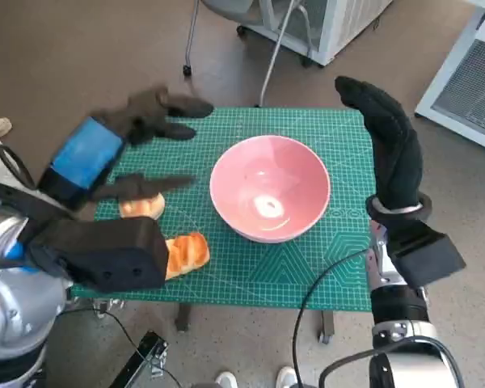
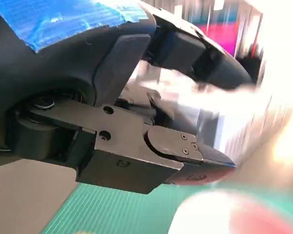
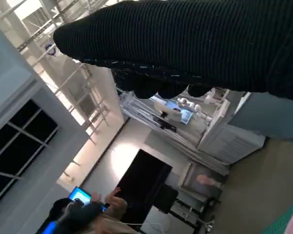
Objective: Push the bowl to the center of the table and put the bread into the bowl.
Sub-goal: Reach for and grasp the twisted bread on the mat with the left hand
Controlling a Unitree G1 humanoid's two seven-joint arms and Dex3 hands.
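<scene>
The left forearm (image 1: 105, 255) crosses the near-left corner of the worktop (image 1: 307, 275), which is covered by a green cutting mat (image 1: 250, 279). Just past that forearm lie two pieces of bread. One golden roll (image 1: 187, 253) sits on the mat partly hidden by the forearm's dark cover. A paler bun (image 1: 142, 208) lies a little farther in, partly under the left hand's lower finger.

The left hand (image 1: 117, 153) hovers over the left side of the mat, blurred, its fingers spread wide apart and holding nothing. In the left wrist view the same hand (image 2: 136, 117) fills most of the picture, fingers apart, with a blurred pale pink rim low in the frame.

The pink bowl (image 1: 270, 187) stands upright near the middle of the mat, to the right of both pieces of bread and apart from them. There is no food inside it, only a bright glare on its bottom.

The right hand (image 1: 388, 141) in its knitted glove is raised at the right edge of the worktop, fingers straight and together, gripping nothing and close to the bowl's right side; it does not touch the bowl. In the right wrist view the glove (image 3: 185, 44) spans the top, and a person (image 3: 95, 209) sits far off by a lit screen.

On the floor beyond the worktop stand the legs of a chair (image 1: 226, 32) and a white cabinet (image 1: 331, 24).
</scene>
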